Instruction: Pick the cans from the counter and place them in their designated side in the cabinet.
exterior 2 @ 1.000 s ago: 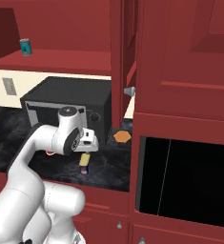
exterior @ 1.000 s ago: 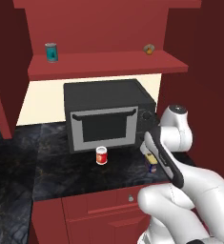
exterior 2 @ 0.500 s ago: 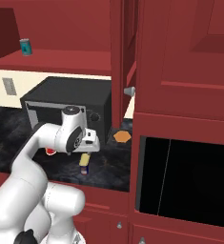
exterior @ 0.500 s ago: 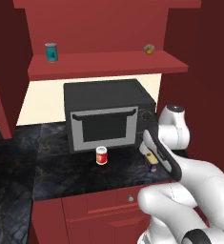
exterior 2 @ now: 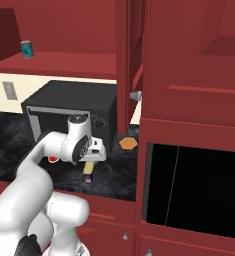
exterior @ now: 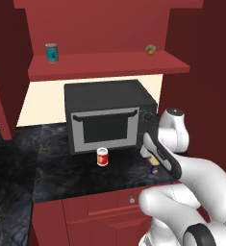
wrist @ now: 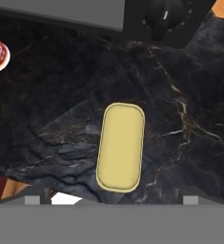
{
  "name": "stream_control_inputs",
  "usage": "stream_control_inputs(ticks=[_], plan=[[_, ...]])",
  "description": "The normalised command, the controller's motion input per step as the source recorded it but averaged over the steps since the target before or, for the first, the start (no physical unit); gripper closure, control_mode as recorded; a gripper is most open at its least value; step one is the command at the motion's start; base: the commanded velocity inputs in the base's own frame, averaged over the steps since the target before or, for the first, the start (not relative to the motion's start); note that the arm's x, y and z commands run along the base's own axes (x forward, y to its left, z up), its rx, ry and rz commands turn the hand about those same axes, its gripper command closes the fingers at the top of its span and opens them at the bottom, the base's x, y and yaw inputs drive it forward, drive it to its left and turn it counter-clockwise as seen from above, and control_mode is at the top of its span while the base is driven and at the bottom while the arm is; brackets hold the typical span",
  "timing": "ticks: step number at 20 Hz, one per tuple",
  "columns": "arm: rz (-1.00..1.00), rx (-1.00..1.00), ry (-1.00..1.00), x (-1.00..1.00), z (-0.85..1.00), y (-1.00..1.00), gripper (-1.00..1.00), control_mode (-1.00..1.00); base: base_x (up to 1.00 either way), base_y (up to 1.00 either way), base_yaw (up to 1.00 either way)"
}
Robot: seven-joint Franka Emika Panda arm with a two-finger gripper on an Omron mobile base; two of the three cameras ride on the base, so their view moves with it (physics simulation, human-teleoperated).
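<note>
End effector hangs directly above the navy-blue can, fingers spread wide, tips either side of its yellow top, not touching. Can stands upright on the table by the microwave. Red can well apart.

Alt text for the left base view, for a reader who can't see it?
A white robot arm reaches over a black counter, its gripper poised above a navy-blue can with a yellow top. A red can stands in front of the microwave. On the dark red cabinet shelf above sit a teal can and a small tan-orange object.
</note>
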Motion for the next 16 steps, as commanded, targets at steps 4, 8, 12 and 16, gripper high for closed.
stream_control_inputs(ticks=[4, 8, 12, 16], plan=[[0.01, 0.0, 0.0, 0.08, -0.16, 0.0, -1.0, -1.0, 0.0, 0.0, 0.0], [0.0, 0.0, 0.01, 0.06, -0.17, 0.0, -1.0, -1.0, 0.0, 0.0, 0.0], [0.0, 0.0, 0.01, 0.07, -0.16, 0.0, -1.0, -1.0, 0.0, 0.0, 0.0], [0.0, 0.0, 0.01, 0.06, -0.15, 0.0, -1.0, -1.0, 0.0, 0.0, 0.0]])
